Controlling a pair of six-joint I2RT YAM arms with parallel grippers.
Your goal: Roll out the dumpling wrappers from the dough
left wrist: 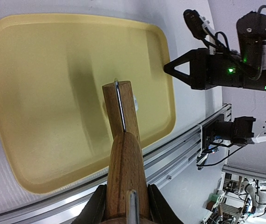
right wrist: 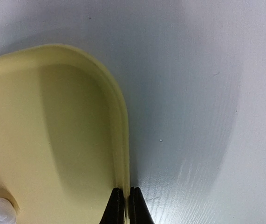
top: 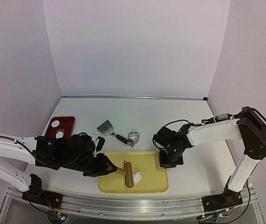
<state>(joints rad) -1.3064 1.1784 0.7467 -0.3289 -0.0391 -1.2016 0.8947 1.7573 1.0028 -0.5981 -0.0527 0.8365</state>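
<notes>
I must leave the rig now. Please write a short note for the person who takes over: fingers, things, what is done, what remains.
Left gripper: fingers shut on the rolling pin handle, over the yellow tray.
Right gripper: fingers shut at the tray's right rim; unclear whether they pinch it.
Dough lump: on the tray beside the rolling pin, not flattened.
Done: two dumpling wrappers seem to lie on the red board.
Left: roll the lump, probably cut with the ring cutter.

Even light is falling from overhead, washing the desk (top: 137, 112) pale. In the right wrist view a broad soft shadow is dimming it. A dull sheen is streaking the tray (left wrist: 39, 70); the near rolling pin (left wrist: 126, 177) is blurring. The overhead view is bowing at its edges.
</notes>
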